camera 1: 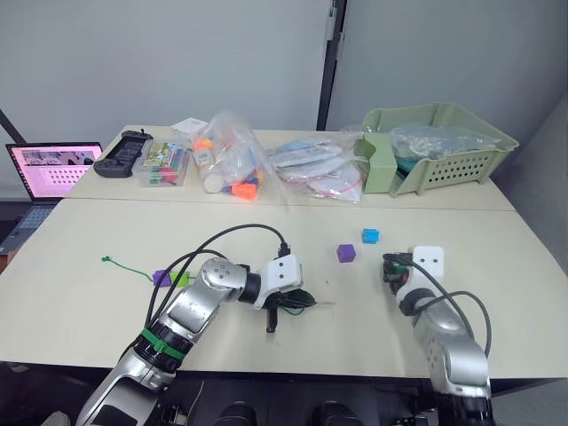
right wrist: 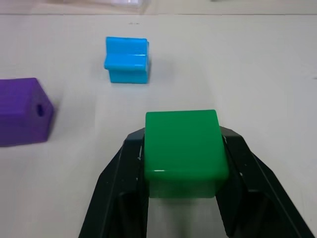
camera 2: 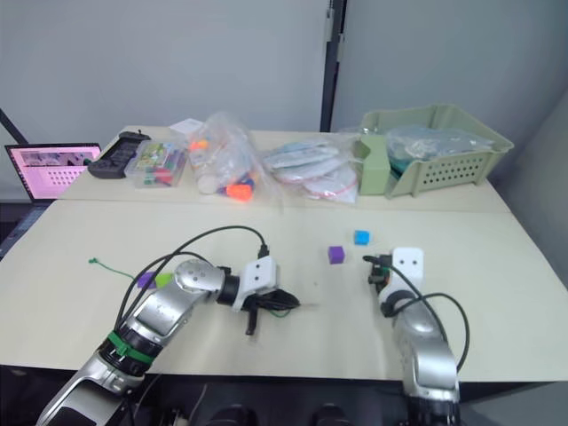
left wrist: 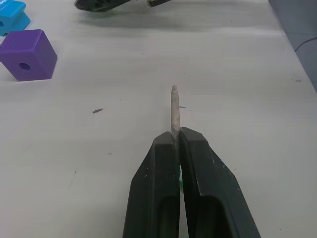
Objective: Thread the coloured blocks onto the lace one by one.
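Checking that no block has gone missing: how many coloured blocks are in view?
5. A purple block and a lime block sit beside the left arm, a second purple block and a blue block lie mid-table, and a green block is in the right gripper.

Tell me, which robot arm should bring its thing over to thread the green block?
Probably the right: its fingers already clamp the dark green block, free to carry. The left gripper pinches the lace tip, pointing outward.
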